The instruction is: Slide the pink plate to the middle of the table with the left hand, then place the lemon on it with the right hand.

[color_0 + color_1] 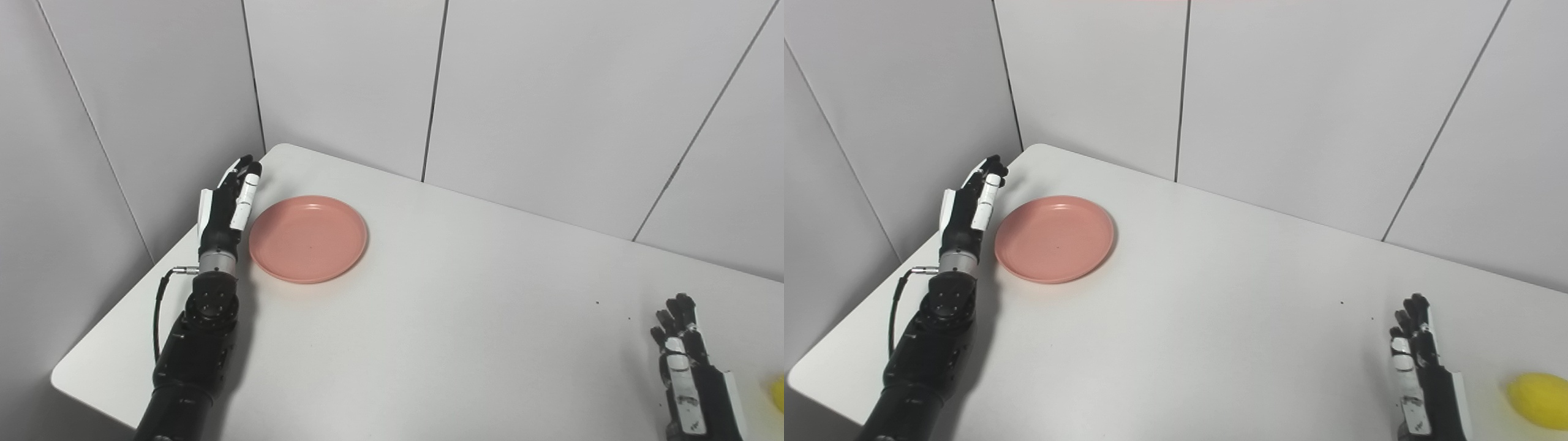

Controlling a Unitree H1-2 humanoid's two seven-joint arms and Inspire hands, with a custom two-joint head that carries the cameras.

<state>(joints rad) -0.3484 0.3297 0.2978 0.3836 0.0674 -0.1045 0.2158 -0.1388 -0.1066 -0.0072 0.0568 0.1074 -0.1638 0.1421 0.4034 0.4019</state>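
A pink plate (308,237) lies flat on the white table (465,318), in its far left part. My left hand (228,205) stands on edge just left of the plate's rim, fingers straight and pointing away, holding nothing; whether it touches the rim I cannot tell. At the near right, my right hand (1421,373) rests open with fingers extended and nothing in it. A yellow lemon (1538,399) lies on the table to the right of that hand, apart from it; in the left eye view only its edge (778,392) shows.
Grey panel walls (520,86) close the table on the far side and the left. The table's rounded far corner (283,149) is just beyond my left hand. A few dark specks (597,302) dot the surface near the right.
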